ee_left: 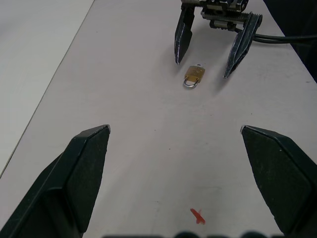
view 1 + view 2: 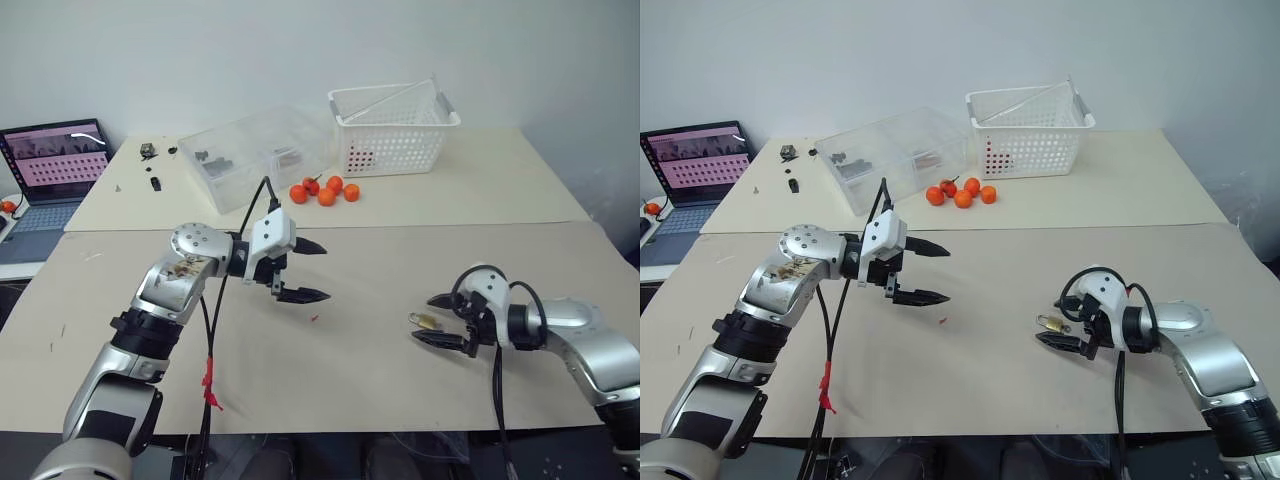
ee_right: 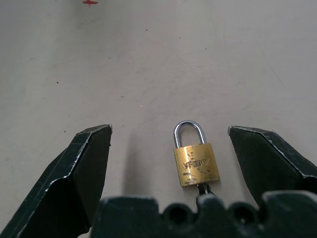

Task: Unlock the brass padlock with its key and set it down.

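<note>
Padlock: You can see the brass padlock [image 3: 196, 160] lying flat on the tan table [image 2: 380, 390], on your right side. Its silver loop looks shut.
Key: A dark bit sticks out under the lock body in the right wrist view. You cannot tell if it is the key.
Right hand: Your right gripper [image 2: 438, 320] is wide open and holds nothing. It sits low over the table. The padlock lies between its 2 black fingers [image 3: 79, 173], closer to 1 of them, touching neither.
Left hand: Your left gripper [image 2: 308, 270] is wide open too, and empty. It hangs above the table, well apart from the padlock, pointing toward your right side.
Red mark: A small red mark [image 1: 197, 215] sits on the table between the 2 hands.
Far side: 5 oranges [image 2: 326, 191] lie near a white basket [image 2: 395, 130] and a clear box [image 2: 255, 155].
</note>
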Motion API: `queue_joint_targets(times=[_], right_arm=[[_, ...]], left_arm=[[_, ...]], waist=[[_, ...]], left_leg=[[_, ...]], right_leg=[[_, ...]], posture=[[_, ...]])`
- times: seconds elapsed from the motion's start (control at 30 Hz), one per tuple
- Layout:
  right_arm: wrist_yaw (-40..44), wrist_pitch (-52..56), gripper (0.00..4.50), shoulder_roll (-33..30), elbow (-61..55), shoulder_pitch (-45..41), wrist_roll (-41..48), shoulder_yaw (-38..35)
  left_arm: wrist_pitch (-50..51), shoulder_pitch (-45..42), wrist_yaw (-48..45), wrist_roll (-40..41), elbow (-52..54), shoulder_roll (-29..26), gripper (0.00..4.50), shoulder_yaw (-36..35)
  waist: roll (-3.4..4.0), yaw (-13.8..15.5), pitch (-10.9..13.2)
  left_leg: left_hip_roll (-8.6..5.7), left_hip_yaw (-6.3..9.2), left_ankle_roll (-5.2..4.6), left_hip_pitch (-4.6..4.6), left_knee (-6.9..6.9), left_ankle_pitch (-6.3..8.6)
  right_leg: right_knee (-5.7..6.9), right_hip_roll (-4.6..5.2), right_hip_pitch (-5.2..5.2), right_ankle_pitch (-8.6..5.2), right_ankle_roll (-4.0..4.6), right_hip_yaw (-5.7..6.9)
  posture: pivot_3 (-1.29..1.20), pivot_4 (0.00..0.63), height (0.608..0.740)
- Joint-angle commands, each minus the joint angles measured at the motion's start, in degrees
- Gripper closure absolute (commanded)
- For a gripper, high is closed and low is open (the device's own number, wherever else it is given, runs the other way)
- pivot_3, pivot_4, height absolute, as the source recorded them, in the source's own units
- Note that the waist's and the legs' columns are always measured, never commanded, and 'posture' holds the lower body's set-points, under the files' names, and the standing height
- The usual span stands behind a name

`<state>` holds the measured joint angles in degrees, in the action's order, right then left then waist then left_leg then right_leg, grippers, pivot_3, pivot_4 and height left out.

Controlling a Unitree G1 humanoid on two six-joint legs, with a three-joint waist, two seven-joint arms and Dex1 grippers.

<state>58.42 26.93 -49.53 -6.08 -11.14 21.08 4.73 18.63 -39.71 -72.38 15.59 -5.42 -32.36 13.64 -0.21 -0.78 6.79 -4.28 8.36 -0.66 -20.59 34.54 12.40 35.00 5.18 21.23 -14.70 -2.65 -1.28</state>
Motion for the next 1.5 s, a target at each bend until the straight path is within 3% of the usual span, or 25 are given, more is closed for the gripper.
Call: queue_joint_targets(times=[0.03, 0.57, 0.67, 0.93, 1.2, 1.5], right_arm=[[1.1, -3.3, 0.03, 0.8, 2.2, -1.8, -2.0, 0.1], [1.1, -4.8, 0.03, 1.6, 4.2, -0.8, -3.5, -0.7], [1.5, -5.0, 0.77, 1.4, 4.9, -0.5, -4.0, -0.8], [2.2, -5.9, 3.55, 1.1, 5.9, -0.6, -4.9, -0.7], [2.5, -6.6, 3.58, 3.5, 3.6, -6.7, -8.5, 4.1], [4.8, -8.4, 3.58, 12.7, 6.6, -16.3, -13.8, 14.5]], left_arm=[[-0.9, 0.4, 0.4, -0.4, 1.9, -1.4, 0.0, -1.3], [-1.3, 1.5, 1.1, -0.3, 2.1, -1.6, 0.0, -1.3], [-1.0, 1.7, 1.0, -0.1, 2.2, -1.7, 0.0, -1.3], [-1.0, 1.8, 1.0, -0.1, 2.0, -2.0, 0.0, -1.6], [-0.1, 3.1, 0.8, 0.5, 3.1, -3.7, 0.0, -2.6], [2.8, 7.2, 3.2, 1.4, 8.7, -7.1, 0.0, -5.2]], waist=[[0.0, 0.0, 0.0], [0.01, 0.0, 0.0], [0.01, 0.0, 0.0], [0.01, 0.0, 0.0], [0.01, -0.5, 0.0], [0.03, -0.6, 0.0]], left_leg=[[0.0, 0.0, 0.0, -0.01, 0.03, 0.01], [0.0, 0.0, -0.03, 0.02, 0.08, 0.03], [0.0, -0.01, -0.03, 0.02, 0.09, 0.03], [0.0, -0.01, -0.04, 0.03, 0.1, 0.04], [0.01, -0.02, -0.05, 0.08, 0.1, 0.04], [0.07, 0.08, -0.06, 0.16, 0.06, 0.06]], right_leg=[[0.0, 0.0, 0.0, 0.0, 0.0, 0.0], [0.03, -0.02, -0.01, 0.0, -0.01, -0.03], [0.04, -0.02, -0.03, 0.01, -0.01, -0.03], [0.04, -0.02, -0.03, 0.01, -0.01, -0.03], [0.04, -0.04, -0.03, 0.01, -0.01, -0.07], [0.11, -0.11, 0.0, 0.01, 0.0, -0.21]], posture=[[0.0, 0.15, 0.74], [0.0, 0.15, 0.74], [0.0, 0.15, 0.74], [0.0, 0.15, 0.74], [0.0, 0.15, 0.74], [0.0, 0.15, 0.74]])
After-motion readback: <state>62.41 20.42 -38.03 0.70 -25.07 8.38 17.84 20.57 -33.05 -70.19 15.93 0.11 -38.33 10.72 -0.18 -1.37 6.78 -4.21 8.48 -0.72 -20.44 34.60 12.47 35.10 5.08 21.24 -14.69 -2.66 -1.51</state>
